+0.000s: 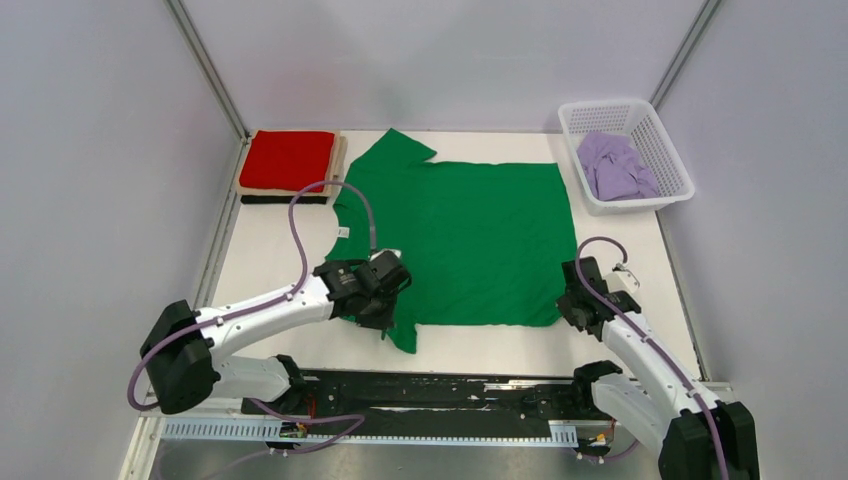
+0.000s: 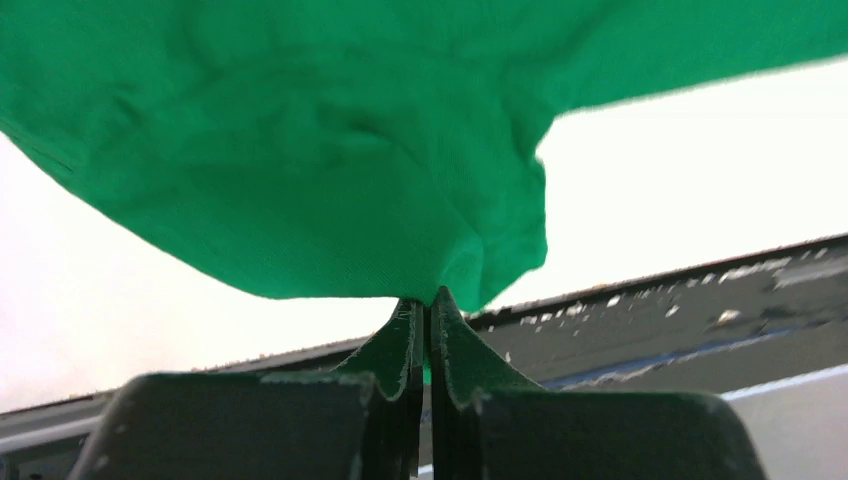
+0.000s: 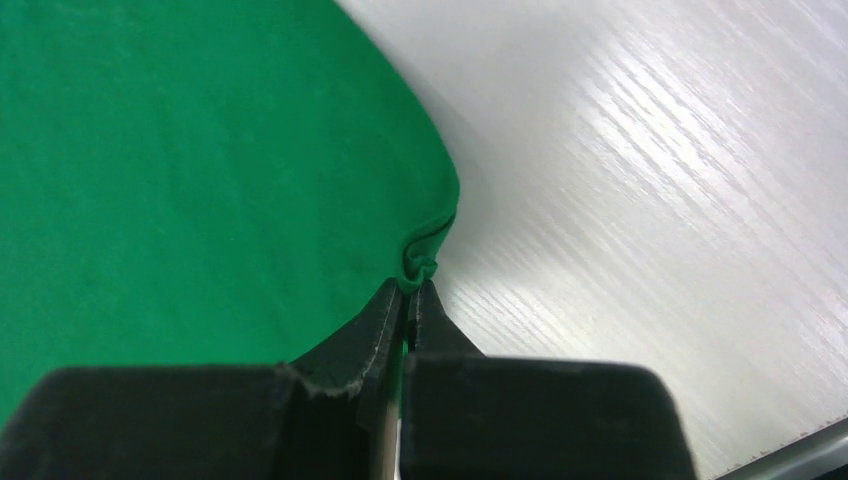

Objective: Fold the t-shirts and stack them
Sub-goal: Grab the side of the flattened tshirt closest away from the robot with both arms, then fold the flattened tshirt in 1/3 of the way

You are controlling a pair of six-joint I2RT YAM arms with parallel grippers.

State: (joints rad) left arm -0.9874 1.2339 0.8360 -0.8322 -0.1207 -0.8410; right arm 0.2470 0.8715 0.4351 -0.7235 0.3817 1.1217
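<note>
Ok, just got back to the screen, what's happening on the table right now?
Both arms are working on the bright green cloth t-shirt, which lies spread flat in the middle of the table. The left gripper is shut on its near sleeve and the right gripper on its near hem corner, so a fold looks about to begin. A folded red shirt tops the stack at the far left. A crumpled lilac shirt lies in the white plastic lattice basket at the far right.

Matt green cloth t-shirt (image 1: 480, 240) on a glossy, faintly grained white table (image 3: 650, 200).
</note>
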